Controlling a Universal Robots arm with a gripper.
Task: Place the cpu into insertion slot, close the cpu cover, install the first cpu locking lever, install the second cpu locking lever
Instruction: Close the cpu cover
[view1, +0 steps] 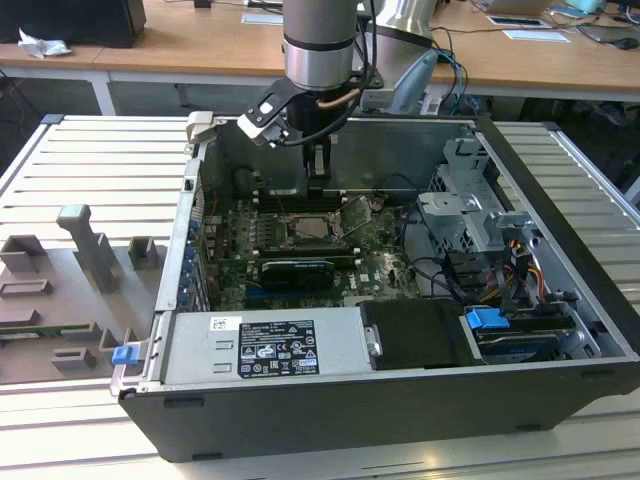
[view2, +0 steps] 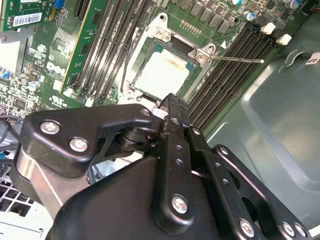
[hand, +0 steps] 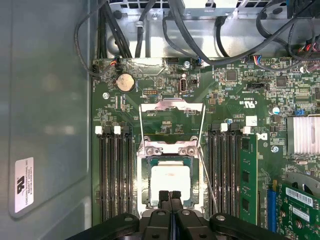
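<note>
closest to me, the jaws (hand: 169, 196) are pressed together with nothing pinched between them that i can see. their tips hang over the near edge of the insertion slot (hand: 145, 165), and i cannot tell whether they touch anything. the cpu (hand: 170, 181) lies directly under and just ahead of the tips. it is seated flat in the slot with its pale silver-beige face up and its edges square to the slot's rim, and the second wrist view shows the same, with the cpu (view2: 162, 72) just past the jaws (view2: 172, 102). alongside the slot a thin locking lever (hand: 207, 180) runs lengthwise, away from the jaws, and looks unlatched to me. further ahead, past the slot's far edge, the cpu cover (hand: 172, 104) is swung open on its hinge, a silver frame with green motherboard (hand: 235, 100) showing through its cut-out. in the exterior view the jaws (view1: 316, 185) stand over the slot with the cover (view1: 357, 213) tilted up beside it. i judge the chip placed and the cover not yet closed.
</note>
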